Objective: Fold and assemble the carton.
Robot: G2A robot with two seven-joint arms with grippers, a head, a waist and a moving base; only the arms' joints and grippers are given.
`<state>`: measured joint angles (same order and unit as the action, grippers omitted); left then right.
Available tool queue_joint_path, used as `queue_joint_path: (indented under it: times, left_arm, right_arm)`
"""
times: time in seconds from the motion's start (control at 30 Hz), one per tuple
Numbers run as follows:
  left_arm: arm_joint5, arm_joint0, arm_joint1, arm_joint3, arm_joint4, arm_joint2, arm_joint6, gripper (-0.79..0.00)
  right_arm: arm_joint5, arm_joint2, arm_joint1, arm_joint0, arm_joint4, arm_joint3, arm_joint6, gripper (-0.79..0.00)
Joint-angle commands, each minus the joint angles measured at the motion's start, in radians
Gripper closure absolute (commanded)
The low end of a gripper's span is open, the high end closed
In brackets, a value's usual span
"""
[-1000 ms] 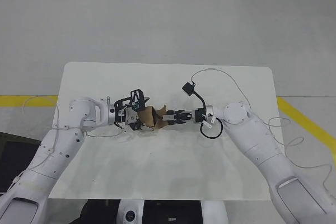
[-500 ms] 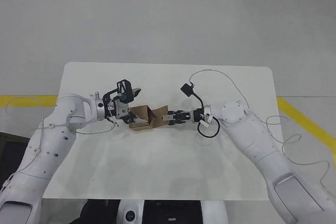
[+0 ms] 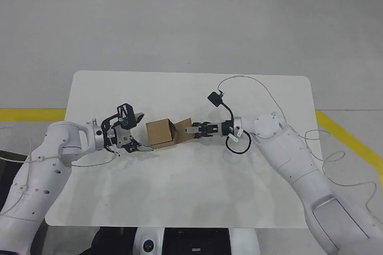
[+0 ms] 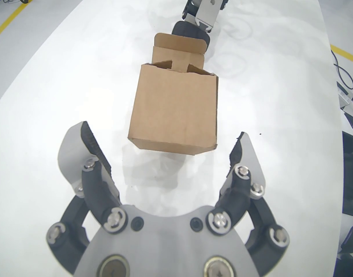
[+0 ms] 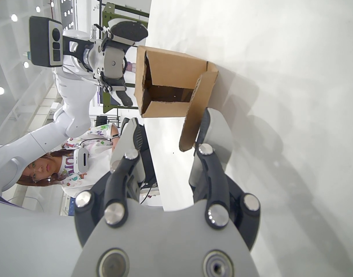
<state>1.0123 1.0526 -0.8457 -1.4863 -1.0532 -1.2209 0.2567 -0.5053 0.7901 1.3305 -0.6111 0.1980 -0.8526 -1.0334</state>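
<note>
A brown carton (image 3: 159, 132) lies on its side in the middle of the white table (image 3: 242, 185). Its closed end (image 4: 175, 110) faces my left gripper (image 4: 163, 132), which hovers open a short way off and touches nothing. The open end (image 5: 167, 87) faces my right gripper (image 5: 171, 118), also open. One loose flap (image 5: 193, 116) sticks out between the right gripper's fingers, close against one finger (image 5: 214, 128). In the top view the left gripper (image 3: 138, 132) and the right gripper (image 3: 195, 129) stand at opposite ends of the carton.
A thin white cable (image 3: 242, 81) loops over the table's far right part, near the right arm. Bare tabletop lies in front of and behind the carton. Yellow floor tape (image 3: 19, 115) runs beside the table.
My left gripper has drawn back from the carton to the left. The carton now lies squared up on the table. The right gripper stays at the open flap.
</note>
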Motion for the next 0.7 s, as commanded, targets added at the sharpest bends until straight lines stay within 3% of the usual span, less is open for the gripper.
queue_joint_path:
  times: [0.0, 0.27, 0.67]
  left_arm:
    - [0.0, 0.002, 0.003, -0.006, -0.019, 0.005, -0.011, -0.785]
    - [-0.035, -0.024, -0.012, 0.046, -0.097, 0.059, -0.068, -0.785]
    - [-0.036, -0.102, -0.044, 0.11, -0.052, 0.147, -0.068, -0.785]
  right_arm:
    - [0.002, 0.004, -0.001, -0.003, -0.004, -0.004, 0.002, -0.372]
    - [0.012, 0.02, -0.006, -0.011, -0.018, -0.016, 0.005, -0.372]
    - [-0.01, 0.022, 0.004, -0.01, 0.016, -0.005, -0.014, -0.345]
